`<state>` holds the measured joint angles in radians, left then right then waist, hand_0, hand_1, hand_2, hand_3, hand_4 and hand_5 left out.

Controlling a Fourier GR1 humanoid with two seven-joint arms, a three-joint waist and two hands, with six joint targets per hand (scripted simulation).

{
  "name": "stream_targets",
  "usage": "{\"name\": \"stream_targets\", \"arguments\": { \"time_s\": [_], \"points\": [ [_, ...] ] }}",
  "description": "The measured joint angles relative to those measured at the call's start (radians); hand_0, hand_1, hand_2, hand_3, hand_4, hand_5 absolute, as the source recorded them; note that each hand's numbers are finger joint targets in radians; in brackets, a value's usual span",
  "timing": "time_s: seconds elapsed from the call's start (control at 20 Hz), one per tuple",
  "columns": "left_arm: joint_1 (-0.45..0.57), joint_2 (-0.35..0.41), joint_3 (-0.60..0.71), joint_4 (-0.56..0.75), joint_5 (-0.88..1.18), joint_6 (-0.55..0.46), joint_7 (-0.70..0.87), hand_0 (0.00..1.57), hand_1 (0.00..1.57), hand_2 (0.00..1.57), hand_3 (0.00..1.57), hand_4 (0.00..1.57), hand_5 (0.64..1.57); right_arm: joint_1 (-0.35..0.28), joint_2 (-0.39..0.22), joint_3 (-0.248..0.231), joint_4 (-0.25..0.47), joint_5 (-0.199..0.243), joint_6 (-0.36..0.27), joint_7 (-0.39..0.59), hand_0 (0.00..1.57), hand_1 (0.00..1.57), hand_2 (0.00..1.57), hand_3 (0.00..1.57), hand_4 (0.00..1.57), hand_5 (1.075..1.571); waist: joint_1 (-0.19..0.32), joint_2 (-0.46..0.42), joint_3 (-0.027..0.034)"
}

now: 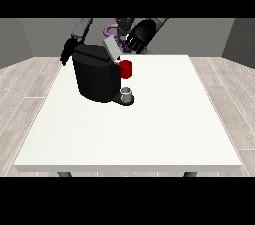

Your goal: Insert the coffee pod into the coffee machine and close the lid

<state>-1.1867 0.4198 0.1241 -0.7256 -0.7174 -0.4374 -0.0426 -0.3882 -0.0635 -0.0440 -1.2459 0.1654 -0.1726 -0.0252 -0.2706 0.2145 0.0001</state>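
The black coffee machine (95, 77) stands on the table's left-middle part. Its grey lid (111, 49) is tilted up and open. A red thing at the machine (126, 68) sits at its front top. A small grey thing (127, 92) rests on the machine's low base; I cannot tell whether it is the pod. The hand at the view's right (139, 35) hovers just behind and right of the raised lid, fingers relaxed and reaching towards it, holding nothing. The hand at the view's left (67, 51) hangs behind the machine's left side, fingers pointing down.
The white table (164, 119) stretches wide in front of and to the right of the machine. Its front edge (129, 168) runs near the view's bottom. The robot's torso (122, 25) is behind the far edge.
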Motion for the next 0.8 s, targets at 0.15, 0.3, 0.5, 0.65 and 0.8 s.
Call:
{"name": "stream_targets", "arguments": {
  "time_s": [0.15, 0.3, 0.5, 0.65, 0.8],
  "points": [
    [-0.028, -0.002, 0.001, 0.013, -0.005, 0.005, 0.004, 1.20, 1.20, 1.29, 1.25, 0.49, 1.571, -0.043, -0.004, -0.005, -0.007, 0.001, -0.005, 0.024, 0.00, 0.00, 0.00, 0.00, 0.00, 1.571, -0.010, 0.029, 0.0003],
    [-0.036, 0.006, 0.002, 0.024, -0.010, 0.008, -0.006, 1.19, 1.19, 1.26, 1.22, 0.46, 1.571, -0.057, -0.025, -0.020, -0.005, -0.010, 0.011, 0.017, 0.00, 0.00, 0.00, 0.00, 0.16, 1.571, -0.017, 0.058, 0.0001],
    [-0.051, 0.012, 0.003, 0.046, -0.015, 0.006, -0.008, 1.25, 1.25, 1.29, 1.24, 0.45, 1.571, -0.073, -0.026, -0.018, -0.017, -0.010, 0.012, 0.039, 0.00, 0.00, 0.00, 0.00, 0.13, 1.571, -0.027, 0.066, 0.0001],
    [-0.056, 0.011, 0.004, 0.054, -0.016, 0.009, -0.022, 1.25, 1.25, 1.29, 1.22, 0.43, 1.571, -0.075, -0.013, -0.014, -0.017, -0.002, -0.006, 0.033, 0.00, 0.00, 0.00, 0.00, 0.04, 1.571, -0.022, 0.077, 0.0000],
    [-0.050, 0.005, 0.002, 0.062, -0.019, 0.008, -0.021, 1.20, 1.20, 1.25, 1.21, 0.44, 1.571, -0.054, -0.011, -0.014, -0.014, -0.007, 0.000, 0.020, 0.00, 0.00, 0.00, 0.00, 0.10, 1.571, -0.026, 0.071, 0.0001]
  ]
}}
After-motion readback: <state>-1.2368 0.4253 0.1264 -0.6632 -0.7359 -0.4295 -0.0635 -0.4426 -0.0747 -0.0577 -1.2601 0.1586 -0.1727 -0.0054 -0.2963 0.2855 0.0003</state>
